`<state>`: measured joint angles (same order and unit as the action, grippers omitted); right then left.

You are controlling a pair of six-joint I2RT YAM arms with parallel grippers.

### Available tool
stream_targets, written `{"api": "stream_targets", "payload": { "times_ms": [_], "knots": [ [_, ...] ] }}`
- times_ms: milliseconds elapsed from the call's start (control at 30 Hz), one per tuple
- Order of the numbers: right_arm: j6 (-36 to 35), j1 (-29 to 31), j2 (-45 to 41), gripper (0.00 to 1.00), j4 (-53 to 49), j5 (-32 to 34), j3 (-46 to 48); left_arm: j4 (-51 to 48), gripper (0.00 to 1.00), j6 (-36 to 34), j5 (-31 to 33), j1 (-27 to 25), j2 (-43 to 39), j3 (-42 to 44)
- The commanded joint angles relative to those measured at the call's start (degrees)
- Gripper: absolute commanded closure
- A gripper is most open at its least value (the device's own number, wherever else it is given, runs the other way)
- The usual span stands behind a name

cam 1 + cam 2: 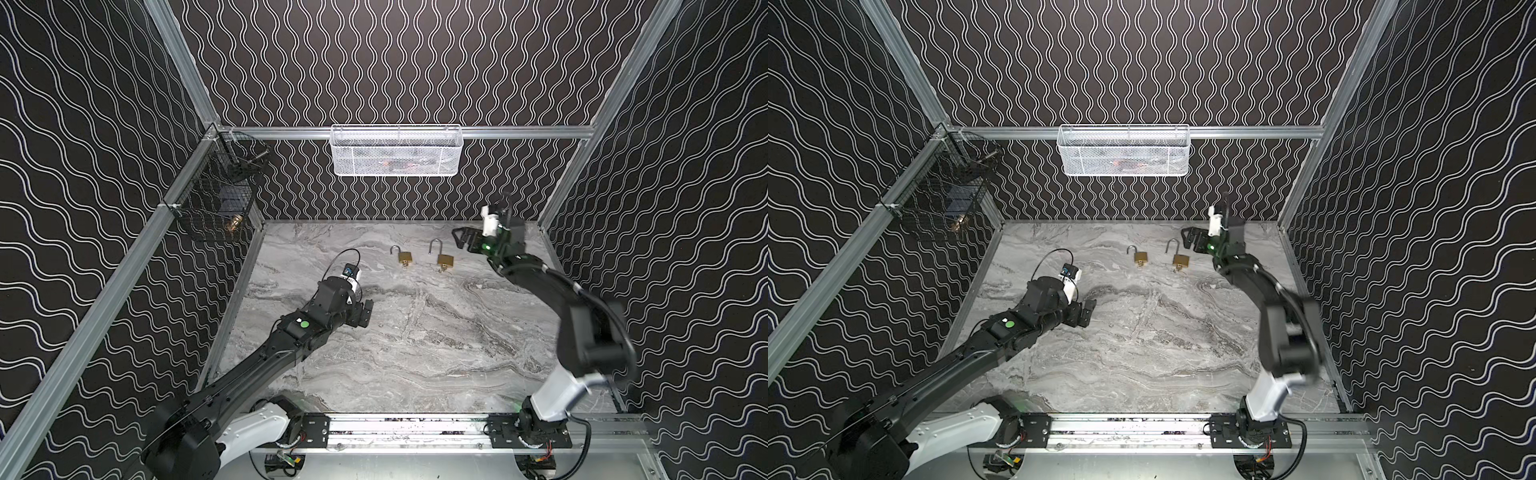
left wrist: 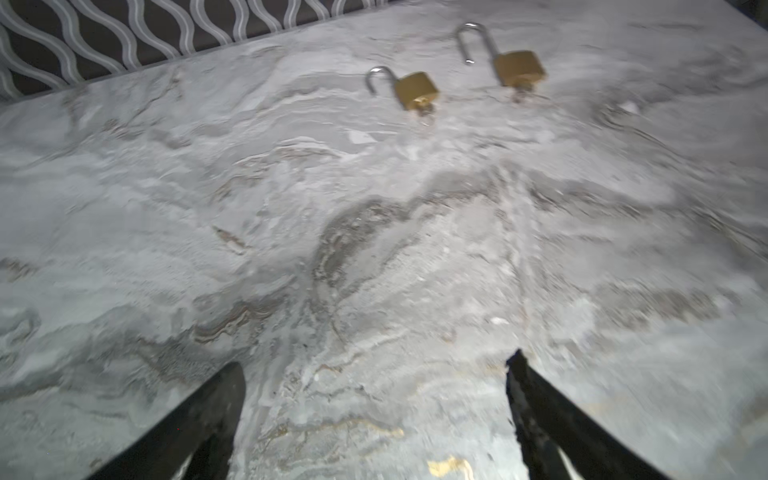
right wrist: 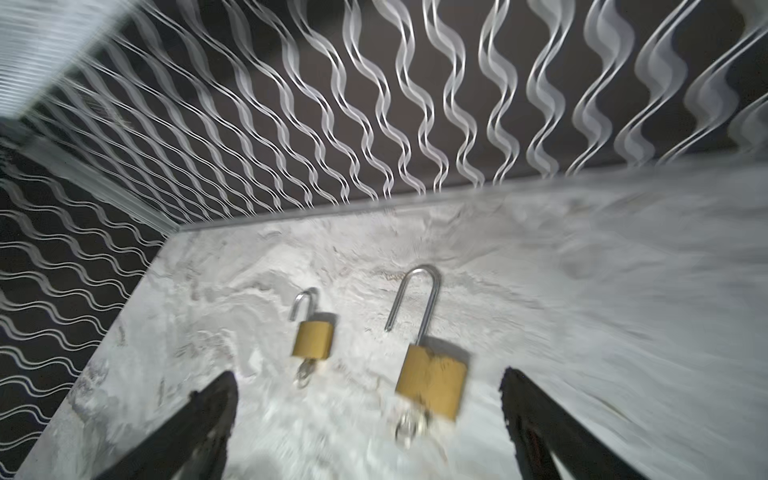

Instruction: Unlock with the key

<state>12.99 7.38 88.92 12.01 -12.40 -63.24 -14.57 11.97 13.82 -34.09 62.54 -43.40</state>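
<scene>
Marble table (image 1: 415,353) fills the cell floor. Nearest, the left gripper (image 2: 374,365) hovers over it, fingers spread and empty. Farther back lie two brass locks, short (image 1: 405,257) and long (image 1: 445,260), shackles sprung, each with a key (image 3: 409,424) in its base. Just right of them, the right gripper (image 1: 461,240) hangs splayed, empty. A white basket (image 1: 395,151) is on the back wall.

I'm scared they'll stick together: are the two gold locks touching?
Apart. The left wrist view shows bare table between the small padlock and the long-shackled padlock.
</scene>
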Motion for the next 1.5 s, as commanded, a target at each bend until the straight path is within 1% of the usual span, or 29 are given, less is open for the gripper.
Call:
{"api": "stream_targets", "payload": {
  "times_ms": [0,33,100,200,267,300,333,400,467,533,600,633,700,767,800,833,867,900,933,967,1033,1067,1100,1133,1167,1267,1333,1367,1467],
  "knots": [
    [-5.5,-1.17,-15.71,0.01,1.38,20.05,10.6,7.97,0.01,6.33,9.21,0.05,0.8,2.26],
    [-5.23,-2.41,-20.25,0.01,0.22,24.65,13.89,8.36,0.01,7.38,11.78,0.03,0.59,3.6],
    [-3.34,-5.69,-28.02,0.01,-0.8,30.09,20.36,8.08,0.01,8.47,18.27,0.05,-0.8,5.93],
    [-0.61,-9.56,-36.26,0.01,-0.71,34.19,29.8,7.14,0.01,6.91,30.65,0.05,-3.82,9.59],
    [-1.1,-10.1,-38.71,0.01,2.03,35.04,36.35,10.9,0.01,1.66,38.52,0.11,-4.89,13.72],
    [-1.63,-10.1,-38.74,0.01,5.12,34.64,40.11,15.32,0.01,-1.63,41.08,0.04,-4.63,16.33],
    [-3.83,-10.1,-38.12,0.01,10.66,33.59,44.66,22.22,0.01,-5.82,43.38,0.04,-3.94,19.65],
    [-5.36,-10.1,-35.57,0.01,23.07,34.46,52.2,32.26,0.01,-9.57,42.98,0.13,-1.97,23.89],
    [-5.28,-10.19,-32.37,0.01,31.42,36.77,56.56,42.27,0.01,-11.65,43.88,0.51,1.17,27.28],
    [-8.25,-10.45,-29.4,0.01,39.61,37.24,58.66,53.7,0.01,-14.69,41.35,1.48,3.44,30.91],
    [-8.34,-10.62,-29.33,0.01,38.37,34.35,58.11,63.69,0.01,-17.44,37.86,2.91,6.01,33.19],
    [-8.68,-10.72,-28.81,0.01,39.55,33.33,58.2,67.9,0.01,-18.32,34.28,4.12,7.98,33.86],
    [-9.45,-10.8,-26.42,0.01,46.76,31.53,59.71,75.28,0.01,-19.57,28.38,5.88,12.94,34.19],
    [-9.31,-11.37,-22.1,0.01,56.49,26.96,61.31,84.78,0.01,-21.2,24.09,7.11,19.67,33.79],
    [-9.35,-11.5,-20.15,0.01,58.64,24.67,61.04,86.85,0.02,-22.87,25.2,7.57,22.26,32.62],
    [-10.06,-11.51,-17.51,0.01,60.89,20.04,60.12,82.55,0.01,-22.42,27.22,7.46,22.53,30.23],
    [-10.24,-11.51,-15.75,0.01,61.26,16.38,59.07,75.08,0.01,-20.42,25.22,7.98,21.08,28.39],
    [-10.57,-11.51,-14.35,0.01,61.23,14.56,58.31,72.18,0.01,-19.69,22.06,8.98,20.28,27.56],
    [-12.07,-11.51,-12.36,0.01,61.3,13.13,57.24,72.65,0.01,-19.36,20.54,9.86,20.18,27.63],
    [-12.27,-11.42,-10.31,0.01,62.55,13.32,57.05,75.07,0.01,-19.84,20.68,10.04,19.97,28.7],
    [-10.35,-11.59,-5.42,0.01,68.1,15.9,57.69,78.61,0.01,-19.5,19.21,10.13,18.43,31.55],
    [-10.23,-11.6,-2.59,0.01,72.58,16.18,58.52,79.78,0.01,-19.6,17.74,10.13,17.54,33.1],
    [-11.01,-11.6,1.31,0.01,80.26,15.23,59.52,81.17,0.01,-19.91,15.77,10.23,17.07,34.12],
    [-11.73,-11.6,3.54,0.01,85.53,13.6,60.57,82.71,0.01,-20.36,14.88,10.24,17.19,34.79],
    [-11.85,-11.6,2.61,0.01,84.42,13.25,60.82,83.65,0.01,-20.44,14.78,10.21,17.55,34.96],
    [-12.32,-11.6,-1.87,0.01,67.8,12.24,55.48,79.87,0.01,-20.15,13.81,10.59,17.28,33.47],
    [-14.24,-11.6,-1.08,0.01,58.04,8.31,49.64,77.3,0.01,-20.09,12.09,11.17,17.22,32.25],
    [-14.46,-11.6,-0.78,0.01,56.37,7.14,48.52,76.96,0.01,-20.21,11.53,11.35,17.57,31.79],
    [-13.22,-11.6,-0.7,0.01,58.17,9.72,49.52,70.0,0.01,-19.86,10.35,13.26,17.57,28.64]
  ]
}}
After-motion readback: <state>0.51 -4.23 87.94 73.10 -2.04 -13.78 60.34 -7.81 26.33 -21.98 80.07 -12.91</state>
